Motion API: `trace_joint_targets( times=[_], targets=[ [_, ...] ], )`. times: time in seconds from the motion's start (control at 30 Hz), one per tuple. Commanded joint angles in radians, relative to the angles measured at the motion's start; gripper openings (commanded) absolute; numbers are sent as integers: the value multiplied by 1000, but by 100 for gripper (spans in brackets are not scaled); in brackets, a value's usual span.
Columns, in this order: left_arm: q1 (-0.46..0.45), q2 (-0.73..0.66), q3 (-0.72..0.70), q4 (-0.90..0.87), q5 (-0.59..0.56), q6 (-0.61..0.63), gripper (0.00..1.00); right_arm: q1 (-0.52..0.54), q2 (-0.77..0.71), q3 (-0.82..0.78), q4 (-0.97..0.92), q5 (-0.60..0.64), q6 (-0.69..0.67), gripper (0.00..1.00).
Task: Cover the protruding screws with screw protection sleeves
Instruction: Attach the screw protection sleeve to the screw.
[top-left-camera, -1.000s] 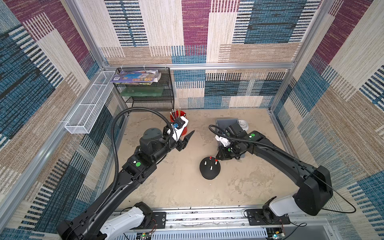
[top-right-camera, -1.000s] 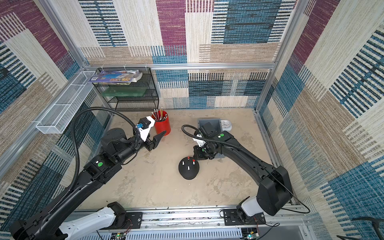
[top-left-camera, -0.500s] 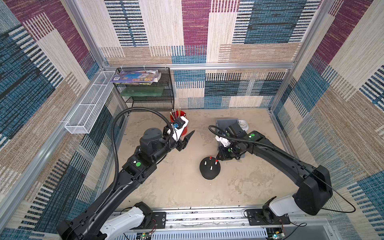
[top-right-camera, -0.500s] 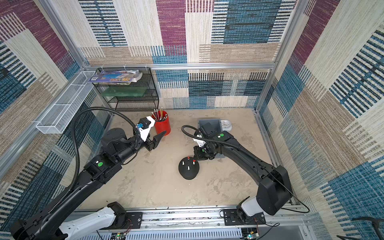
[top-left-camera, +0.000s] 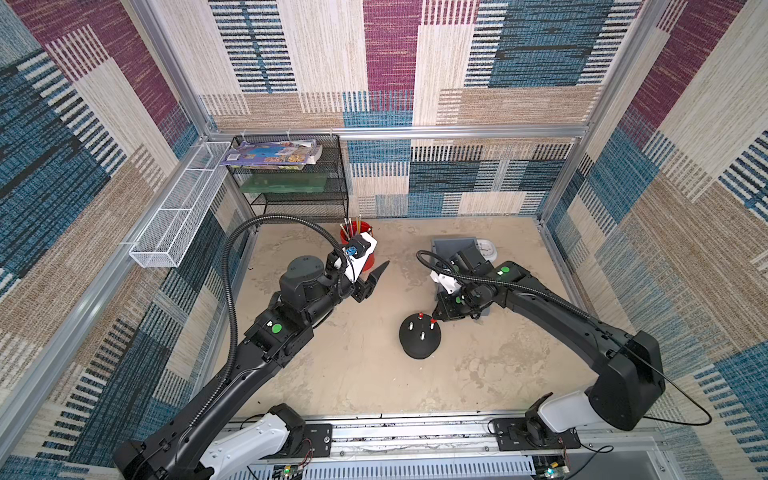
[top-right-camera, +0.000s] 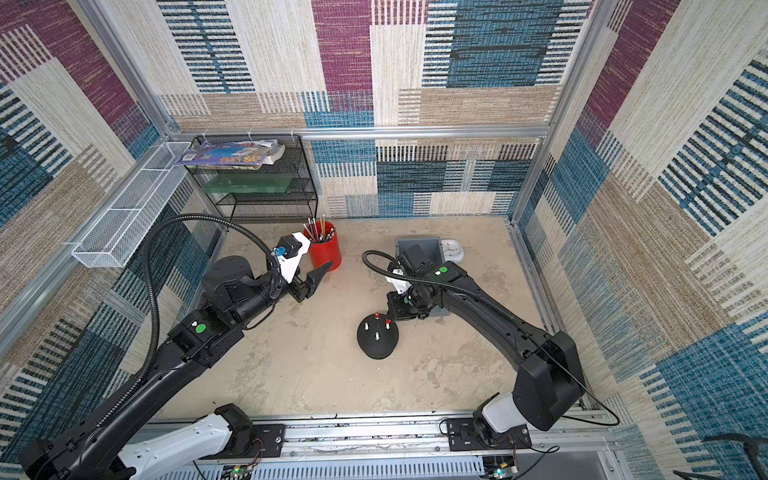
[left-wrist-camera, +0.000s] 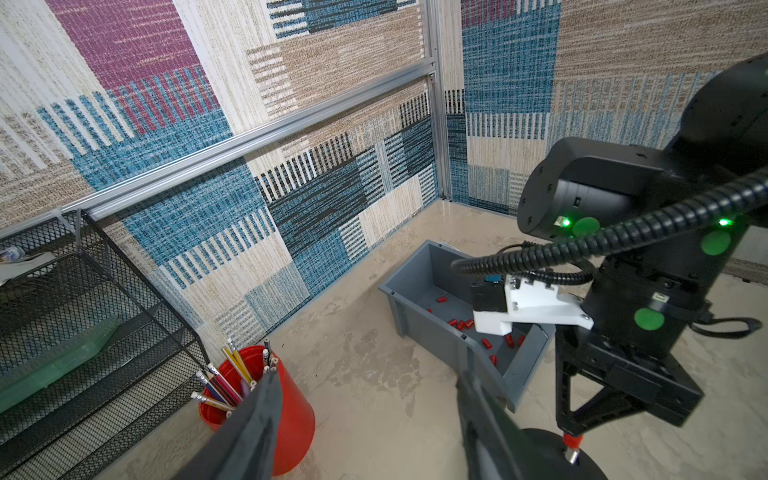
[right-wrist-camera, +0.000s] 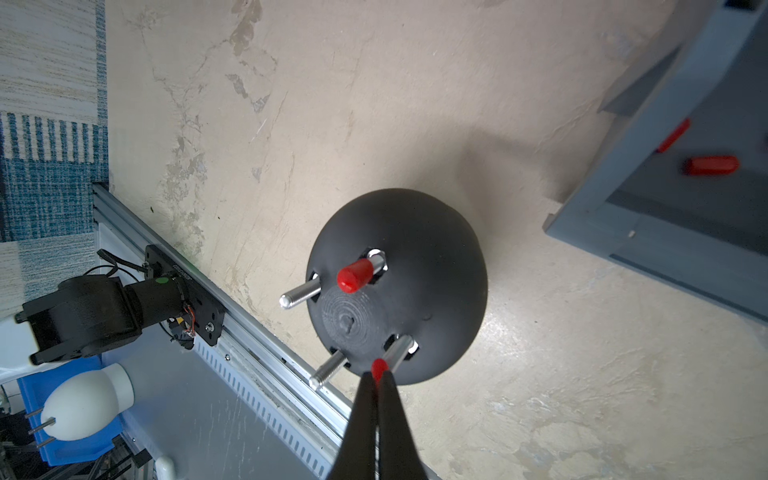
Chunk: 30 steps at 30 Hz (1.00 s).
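A black dome (top-left-camera: 419, 347) sits near the middle of a sandy tabletop (top-left-camera: 353, 374), with four silvery screws (right-wrist-camera: 299, 293) standing up from its crown. One screw already wears a fitted sleeve (right-wrist-camera: 355, 274), and two are bare. Over the fourth screw (right-wrist-camera: 399, 349), the right gripper (right-wrist-camera: 377, 377) points down with its jaws pressed together. It is pinching a small red sleeve (right-wrist-camera: 377, 368) that meets the screw's tip. I cannot tell how far the sleeve has gone on. To my eye, the step in hand is seating this second sleeve. The next move calls for a straight push along the screw's axis, since the stud is thin and any tilt could make the cap slip off. After that the jaws would open and the arm would lift clear. The spare sleeves (left-wrist-camera: 461, 324) lie loose in a grey bin (left-wrist-camera: 432, 345) just beside the dome, behind the right arm, ready for the two remaining bare screws. The left gripper (left-wrist-camera: 365, 386) hovers above the table well apart from the dome, near a red pencil cup (top-right-camera: 326, 253), with its jaws spread wide and nothing between them.
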<state>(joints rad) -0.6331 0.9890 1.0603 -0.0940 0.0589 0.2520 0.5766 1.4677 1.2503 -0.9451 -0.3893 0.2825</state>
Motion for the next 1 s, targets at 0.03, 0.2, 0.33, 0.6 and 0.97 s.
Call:
trace_joint_targets(
  times=[0.03, 0.2, 0.33, 0.6, 0.97],
  targets=[
    [0, 1, -1, 8, 9, -10, 66, 2, 2, 11, -6, 13, -8, 0],
    [0, 0, 0, 6, 9, -10, 66, 3, 4, 17, -18, 20, -14, 0],
    [0, 1, 0, 7, 10, -10, 66, 4, 9, 14, -15, 13, -14, 0],
    [0, -1, 0, 7, 12, -10, 66, 8, 10, 0, 1, 2, -8, 0],
    [1, -2, 0, 5, 11, -10, 66, 15, 13, -9, 12, 12, -3, 0]
  ],
)
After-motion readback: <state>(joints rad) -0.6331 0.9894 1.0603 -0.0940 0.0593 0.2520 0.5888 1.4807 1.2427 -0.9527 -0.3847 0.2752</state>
